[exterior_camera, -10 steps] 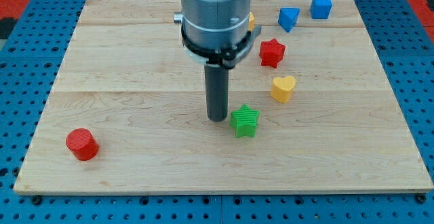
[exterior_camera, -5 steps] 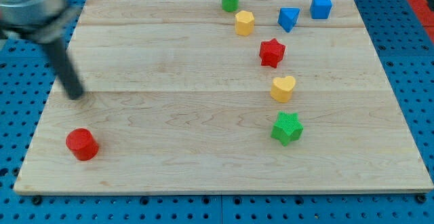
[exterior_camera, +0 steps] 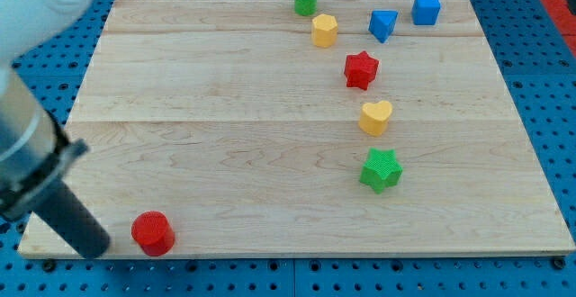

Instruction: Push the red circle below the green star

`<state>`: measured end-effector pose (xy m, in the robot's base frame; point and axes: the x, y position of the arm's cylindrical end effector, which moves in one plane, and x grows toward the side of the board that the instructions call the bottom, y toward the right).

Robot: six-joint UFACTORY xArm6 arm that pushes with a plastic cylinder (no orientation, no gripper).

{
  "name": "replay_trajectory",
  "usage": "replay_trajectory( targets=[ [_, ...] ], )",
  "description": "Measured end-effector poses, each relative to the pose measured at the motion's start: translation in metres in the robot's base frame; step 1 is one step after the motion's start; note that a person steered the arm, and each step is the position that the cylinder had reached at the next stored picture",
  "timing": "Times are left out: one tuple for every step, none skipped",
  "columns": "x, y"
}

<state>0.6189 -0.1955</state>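
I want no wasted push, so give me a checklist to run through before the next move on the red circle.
1. My tip at the view's left of the red circle, on the side to push from: ok.
2. Tip touching the circle: not yet; a clear gap shows.
3. Red circle on the board, though near its bottom edge: ok.
4. Red circle below the green star: not ok, it lies far to the view's left.
5. Path along the bottom toward the star free of blocks: ok.
6. Yellow heart and red star above the green star, off the path: ok.
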Motion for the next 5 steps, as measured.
replay_trajectory(
  targets=[
    [-0.012, 0.058],
    [-0.019, 0.099],
    [-0.036, 0.075],
    [-0.039, 0.092],
    [-0.033, 0.159]
  ],
)
